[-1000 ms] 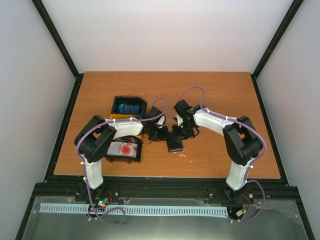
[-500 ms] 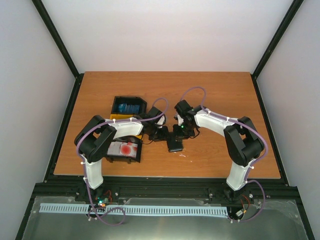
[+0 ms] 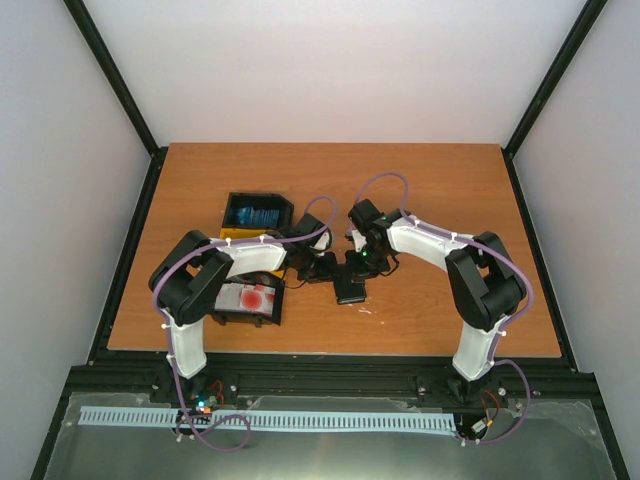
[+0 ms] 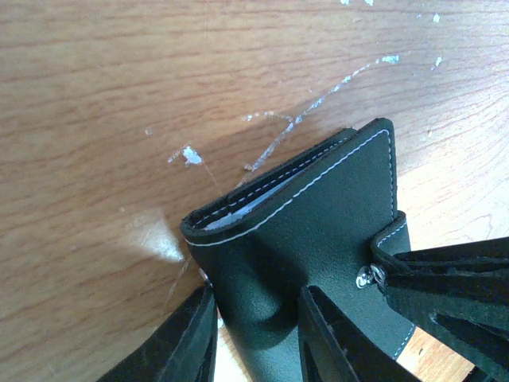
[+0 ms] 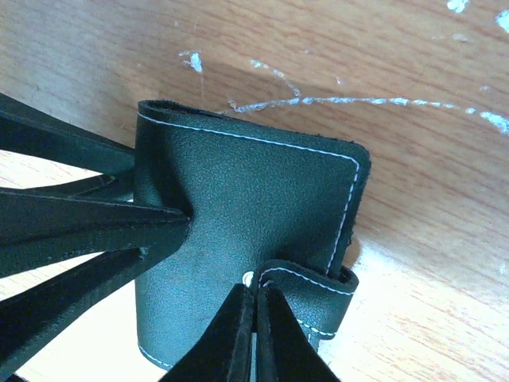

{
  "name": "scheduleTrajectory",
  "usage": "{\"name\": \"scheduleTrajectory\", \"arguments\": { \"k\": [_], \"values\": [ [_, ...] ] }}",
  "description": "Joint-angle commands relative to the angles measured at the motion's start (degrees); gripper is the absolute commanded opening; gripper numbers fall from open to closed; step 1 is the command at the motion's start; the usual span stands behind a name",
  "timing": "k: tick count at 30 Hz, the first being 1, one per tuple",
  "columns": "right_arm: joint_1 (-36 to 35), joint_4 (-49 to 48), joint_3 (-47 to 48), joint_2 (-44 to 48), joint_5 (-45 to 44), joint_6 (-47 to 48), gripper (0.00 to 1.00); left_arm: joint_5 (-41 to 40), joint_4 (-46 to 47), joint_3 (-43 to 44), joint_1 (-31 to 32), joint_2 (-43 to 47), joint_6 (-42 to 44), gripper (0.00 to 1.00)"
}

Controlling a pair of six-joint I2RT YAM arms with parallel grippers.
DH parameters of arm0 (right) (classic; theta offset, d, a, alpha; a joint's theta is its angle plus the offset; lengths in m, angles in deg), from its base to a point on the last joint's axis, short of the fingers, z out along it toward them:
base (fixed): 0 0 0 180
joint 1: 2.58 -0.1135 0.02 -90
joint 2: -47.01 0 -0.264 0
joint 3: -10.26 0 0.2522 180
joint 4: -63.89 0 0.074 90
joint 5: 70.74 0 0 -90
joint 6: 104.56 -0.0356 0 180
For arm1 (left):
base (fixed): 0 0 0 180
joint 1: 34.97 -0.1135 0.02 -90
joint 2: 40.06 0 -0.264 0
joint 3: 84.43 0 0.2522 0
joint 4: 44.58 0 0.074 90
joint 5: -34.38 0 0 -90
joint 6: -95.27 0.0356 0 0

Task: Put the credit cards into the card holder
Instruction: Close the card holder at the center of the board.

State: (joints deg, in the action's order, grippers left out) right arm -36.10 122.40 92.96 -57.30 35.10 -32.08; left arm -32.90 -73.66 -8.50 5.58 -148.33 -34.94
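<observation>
Black folding card holder (image 4: 318,231) with white stitching sits folded at the centre of the brown wooden table (image 3: 440,180), between the two arms. Left gripper (image 4: 257,293) is narrow, clamped on the card holder's left edge with the cover dimpled between its fingers. This looks like an anchor so the holder can't slide. Right gripper (image 5: 254,288) is pinched fully shut on the black snap tab (image 5: 318,298), probably to peel it back and unfold the cover. A pale sliver shows inside the fold: card or lining, can't tell. Credit cards are not loaded. Blue plastic cards (image 3: 258,214) sit in the yellow-and-black plastic bin (image 3: 232,200). A white red-blotched card (image 3: 252,298) sits in the black bin (image 3: 245,320). Both bins are left of the holder. Task looks early; opening comes first.
</observation>
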Motion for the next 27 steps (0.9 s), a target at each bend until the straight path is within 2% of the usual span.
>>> {"name": "scheduleTrajectory", "arguments": {
  "k": [1, 7, 11, 20, 27],
  "values": [
    [-0.62, 1.63, 1.32, -1.73, -0.61, 1.39, 0.03, 0.52, -2.09, -1.07, 0.48, -1.77, -0.59, 0.3],
    [-1.1, -0.02, 1.39, -1.57, 1.87, 0.84, 0.14, 0.46, -2.2, -1.18, 0.49, -1.66, -0.73, 0.3],
    [-1.1, -0.88, 1.18, -1.18, 2.74, -0.36, 0.18, 0.32, -2.2, -1.09, 0.49, -1.63, -0.84, 0.3],
    [-1.1, -1.93, -0.03, 1.23, 3.41, -2.11, 0.32, 0.27, -2.26, -1.22, 0.45, -1.51, -0.88, 0.3],
    [-1.02, 0.37, 0.7, 4.74, -1.93, -3.98, 0.31, 0.21, -2.26, -1.31, 0.38, -1.36, -0.75, 0.3]
  ]
}}
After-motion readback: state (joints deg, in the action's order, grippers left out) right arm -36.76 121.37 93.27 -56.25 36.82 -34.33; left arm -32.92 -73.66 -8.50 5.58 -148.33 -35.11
